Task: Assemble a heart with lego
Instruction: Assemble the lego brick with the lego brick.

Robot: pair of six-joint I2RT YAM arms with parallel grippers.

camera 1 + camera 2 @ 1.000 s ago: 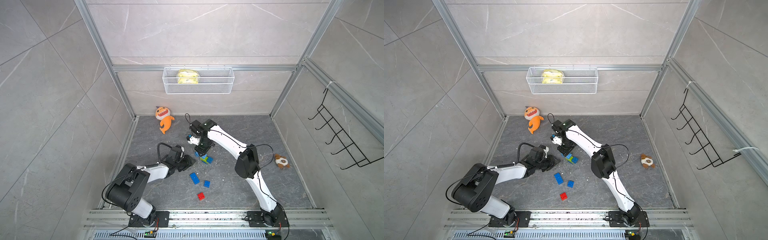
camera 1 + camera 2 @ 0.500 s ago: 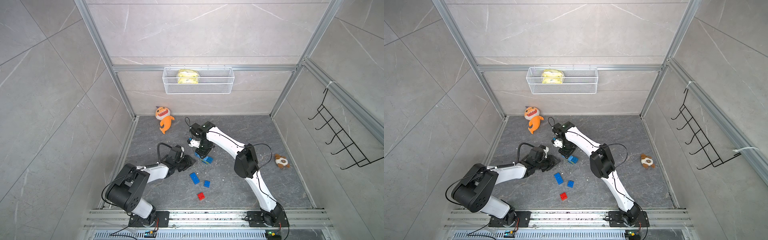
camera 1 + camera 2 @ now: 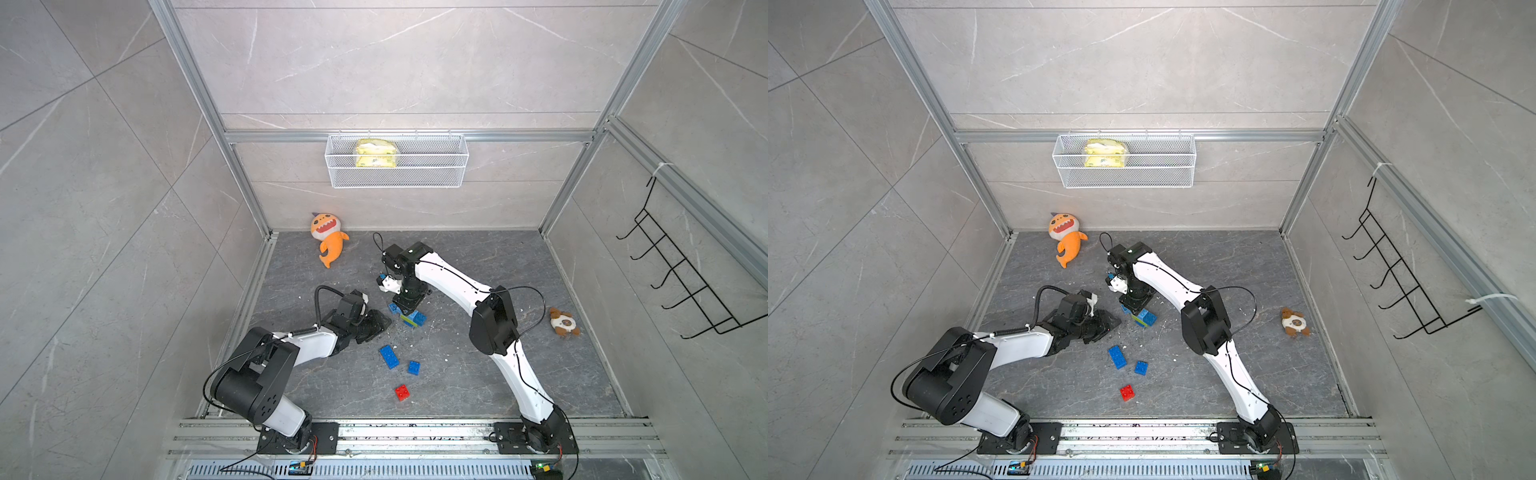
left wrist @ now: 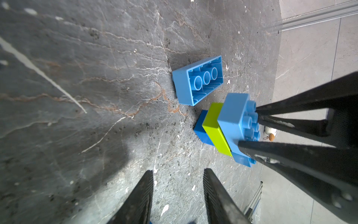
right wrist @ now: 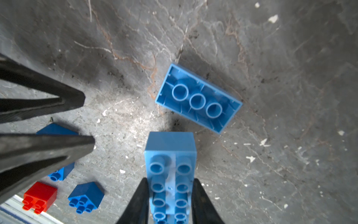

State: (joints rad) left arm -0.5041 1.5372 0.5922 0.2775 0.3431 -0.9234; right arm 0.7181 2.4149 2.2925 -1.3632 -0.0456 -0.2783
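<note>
The heart (image 3: pixel 413 319) (image 3: pixel 1144 318) is a small stack on the grey floor: a light blue long brick (image 4: pixel 236 116) (image 5: pixel 170 155) on a lime-green brick (image 4: pixel 215 128) over a darker blue one (image 4: pixel 201 128). My right gripper (image 3: pixel 409 305) (image 5: pixel 170 180) points straight down and is shut on the light blue brick's long sides. Right beside the stack, another light blue long lego brick (image 4: pixel 197 81) (image 5: pixel 197 99) lies upside down. My left gripper (image 3: pixel 380 326) (image 4: pixel 178 170) hovers low just left of the stack, open and empty.
Loose bricks lie nearer the front: a long blue (image 3: pixel 389 356), a small blue square (image 3: pixel 413 367) and a red square (image 3: pixel 402 392). An orange plush fish (image 3: pixel 328 239) sits at the back left and a brown plush (image 3: pixel 563 322) at the right. A wire basket (image 3: pixel 397 162) hangs on the back wall.
The right wrist has shifted slightly over the stack and sits a little lower. The left arm and the loose bricks have not moved.
</note>
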